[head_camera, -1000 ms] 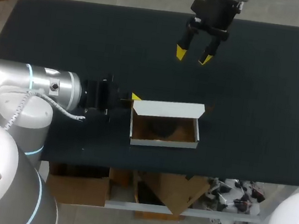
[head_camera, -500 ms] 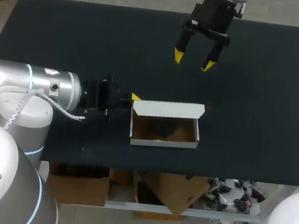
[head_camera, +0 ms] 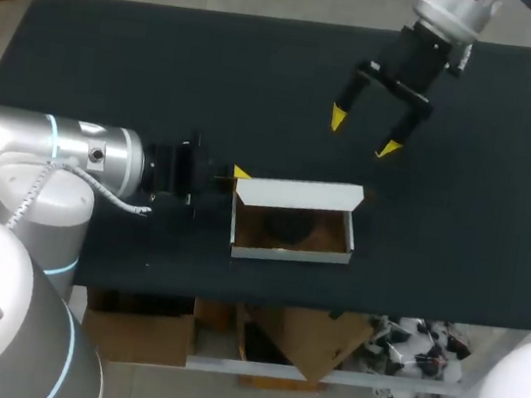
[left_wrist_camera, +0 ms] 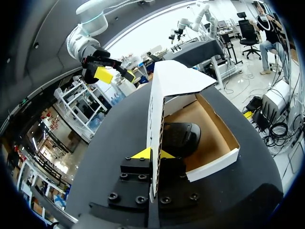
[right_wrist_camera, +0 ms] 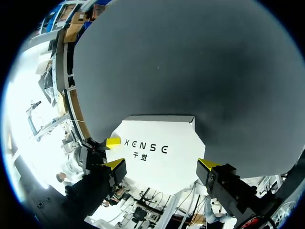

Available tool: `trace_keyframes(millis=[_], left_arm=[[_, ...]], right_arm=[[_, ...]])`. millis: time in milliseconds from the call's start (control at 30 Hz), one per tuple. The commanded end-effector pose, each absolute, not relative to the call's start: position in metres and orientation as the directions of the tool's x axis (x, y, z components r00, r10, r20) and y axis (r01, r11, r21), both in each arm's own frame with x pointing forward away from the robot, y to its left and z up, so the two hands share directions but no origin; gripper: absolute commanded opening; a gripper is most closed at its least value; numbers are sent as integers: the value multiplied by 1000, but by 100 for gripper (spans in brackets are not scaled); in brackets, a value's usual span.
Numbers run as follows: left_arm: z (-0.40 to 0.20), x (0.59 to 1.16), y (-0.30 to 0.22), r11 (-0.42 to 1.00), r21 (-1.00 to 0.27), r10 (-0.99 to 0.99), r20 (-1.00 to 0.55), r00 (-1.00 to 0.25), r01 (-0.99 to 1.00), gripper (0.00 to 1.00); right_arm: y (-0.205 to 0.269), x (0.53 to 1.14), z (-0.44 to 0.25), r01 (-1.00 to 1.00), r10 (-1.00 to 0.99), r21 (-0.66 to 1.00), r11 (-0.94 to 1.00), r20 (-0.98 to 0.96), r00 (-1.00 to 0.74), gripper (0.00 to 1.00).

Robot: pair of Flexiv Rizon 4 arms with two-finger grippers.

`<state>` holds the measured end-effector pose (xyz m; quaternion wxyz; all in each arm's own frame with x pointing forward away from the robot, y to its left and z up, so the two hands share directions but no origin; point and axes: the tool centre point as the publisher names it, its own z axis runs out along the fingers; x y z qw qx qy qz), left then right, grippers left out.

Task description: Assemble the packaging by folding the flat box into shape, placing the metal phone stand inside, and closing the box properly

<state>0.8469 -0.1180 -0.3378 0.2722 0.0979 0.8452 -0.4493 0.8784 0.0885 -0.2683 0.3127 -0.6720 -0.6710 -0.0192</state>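
The left arm [head_camera: 83, 159] lies low and level over the table [head_camera: 165, 66], the left gripper [head_camera: 234, 171] pinching the left end of the box [head_camera: 298, 196], which sits open near the front edge, lid upright, phone stand [head_camera: 287, 225] inside. The right gripper [head_camera: 364, 134] hangs above the table behind the box, fingers spread and empty. Since a second ago it has swung rightward and turned; the left arm and box have stayed put.

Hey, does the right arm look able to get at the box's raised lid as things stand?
Probably yes. The right gripper hovers with fingers open over bare table beyond the lid, with nothing between them. The left gripper clamps the box at its end, off to the side.
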Motion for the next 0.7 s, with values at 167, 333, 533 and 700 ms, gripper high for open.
trace_keyframes(millis=[167,333,533,700], left_arm=[[-346,838,-119,588,-669,-84,-609,-789,454,0],[-351,834,-118,612,-632,-75,-645,-760,476,0],[-357,830,-117,619,-614,-73,-667,-742,490,0],[-361,828,-118,624,-595,-62,-684,-727,507,0]], right_arm=[[85,872,-268,920,876,-381,90,470,110,100],[88,879,-262,907,888,-413,83,444,120,100],[96,873,-259,896,913,-439,67,390,123,100],[97,860,-272,875,924,-480,60,358,133,99]])
